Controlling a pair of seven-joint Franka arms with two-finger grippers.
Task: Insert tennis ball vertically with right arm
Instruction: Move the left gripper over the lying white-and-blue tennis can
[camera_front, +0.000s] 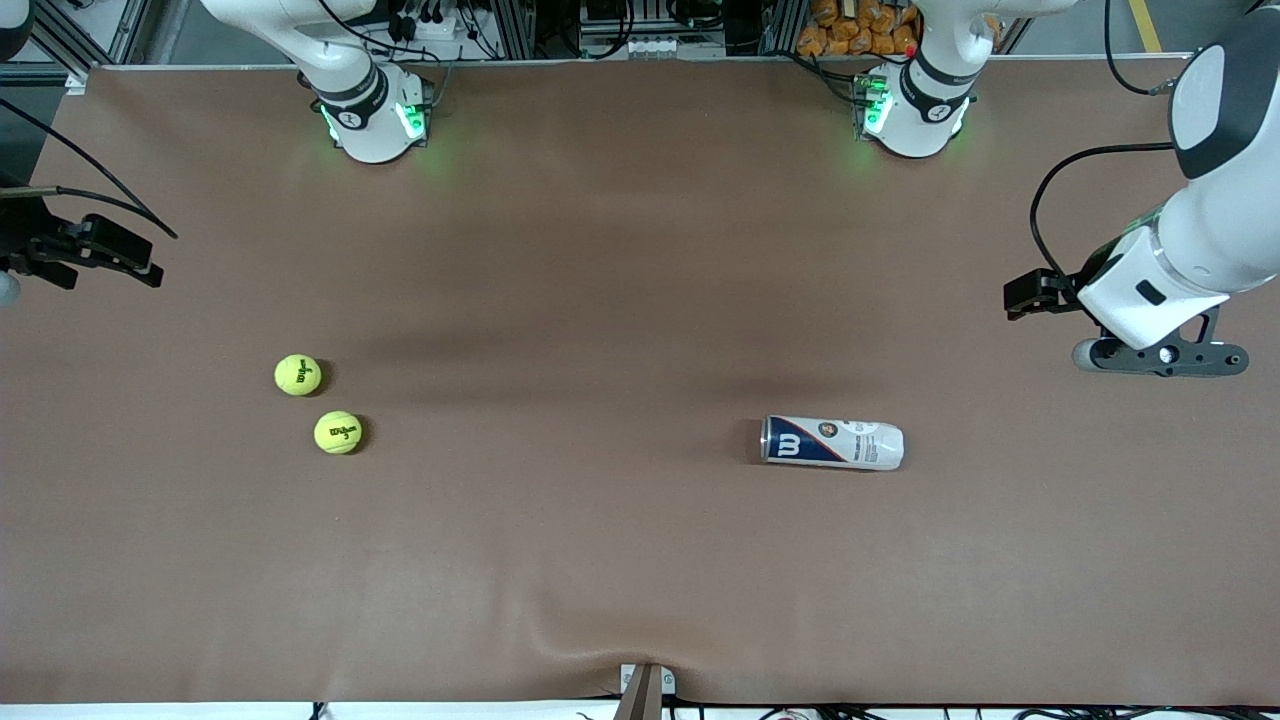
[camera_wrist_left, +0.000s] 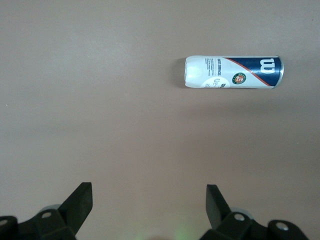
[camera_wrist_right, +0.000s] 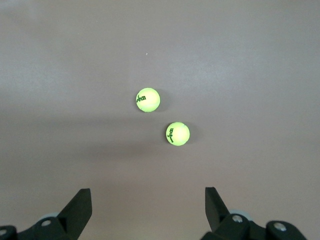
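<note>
Right, my right tool (camera_wrist_right: 147, 212) hangs released above two fuzzy yellow-green tennis balls (camera_wrist_right: 148, 100); light, springy, I'd pinch one across its middle.

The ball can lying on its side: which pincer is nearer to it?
Left. The left pincer hangs open at the left arm's end, beside the ball can; the right pincer, open, is at the right arm's end.

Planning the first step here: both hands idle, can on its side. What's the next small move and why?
Probably the left hand should go down to the can and stand it up: it lies on its side near that arm's end, so no vertical insert is possible yet. The right hand is open over the table near two tennis balls, which sit loose and apart; it could pick one afterwards.
</note>
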